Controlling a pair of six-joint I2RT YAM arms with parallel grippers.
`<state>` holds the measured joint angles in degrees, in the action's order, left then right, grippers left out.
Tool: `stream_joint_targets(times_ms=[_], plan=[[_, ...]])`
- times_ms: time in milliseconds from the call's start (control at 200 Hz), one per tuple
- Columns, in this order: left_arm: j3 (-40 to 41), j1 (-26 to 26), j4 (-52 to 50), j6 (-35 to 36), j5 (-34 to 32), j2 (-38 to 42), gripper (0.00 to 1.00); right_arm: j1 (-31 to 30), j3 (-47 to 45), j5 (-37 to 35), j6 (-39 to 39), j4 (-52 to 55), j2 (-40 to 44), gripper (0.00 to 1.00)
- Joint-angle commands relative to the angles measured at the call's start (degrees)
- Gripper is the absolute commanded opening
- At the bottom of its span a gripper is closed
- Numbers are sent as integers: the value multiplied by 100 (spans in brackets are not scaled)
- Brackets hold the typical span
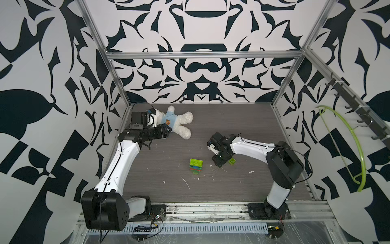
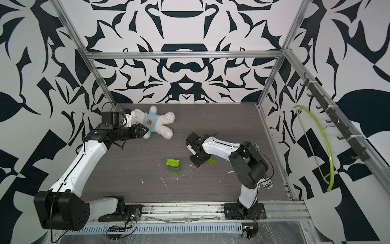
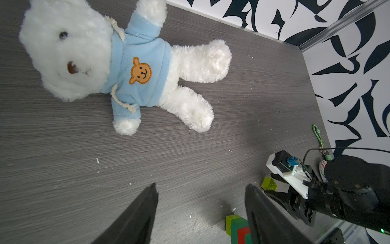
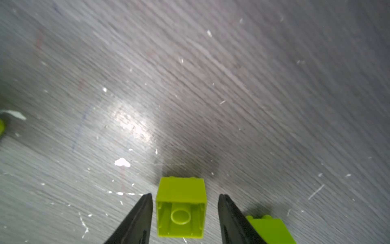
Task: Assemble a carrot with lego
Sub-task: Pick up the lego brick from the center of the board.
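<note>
The half-built carrot [image 1: 196, 165], a stack of lime, blue, red and green plastic bricks, stands on the grey desk [image 1: 232, 126]. The right hand [image 4: 184, 195] is apart on both sides of a small lime brick [image 4: 181, 211], not pinching it yet. The left hand [image 3: 201, 184] is wide apart and empty, so more building is left.

Both top views high, down over the whole table [image 1: 242, 118]; wrist views close behind jaws.
</note>
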<state>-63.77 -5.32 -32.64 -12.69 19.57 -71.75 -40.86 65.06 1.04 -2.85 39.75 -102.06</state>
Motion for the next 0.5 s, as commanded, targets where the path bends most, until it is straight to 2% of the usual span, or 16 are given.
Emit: stream_joint_targets(times_ms=[0, 260, 375, 495], plan=[[75, -12, 49, -25, 117, -32, 72, -3, -18, 1, 64, 9, 115, 51], [127, -21, 9, -202, 180, 23, 72, -10, -55, 28, 151, 20, 183, 34], [300, -101, -107, -613, 475, 209, 71, -71, 42, 43, 272, 281, 779, 28], [632, -225, -372, -1000, 944, 438, 70, -183, 359, 292, 487, 704, 1520, 25]])
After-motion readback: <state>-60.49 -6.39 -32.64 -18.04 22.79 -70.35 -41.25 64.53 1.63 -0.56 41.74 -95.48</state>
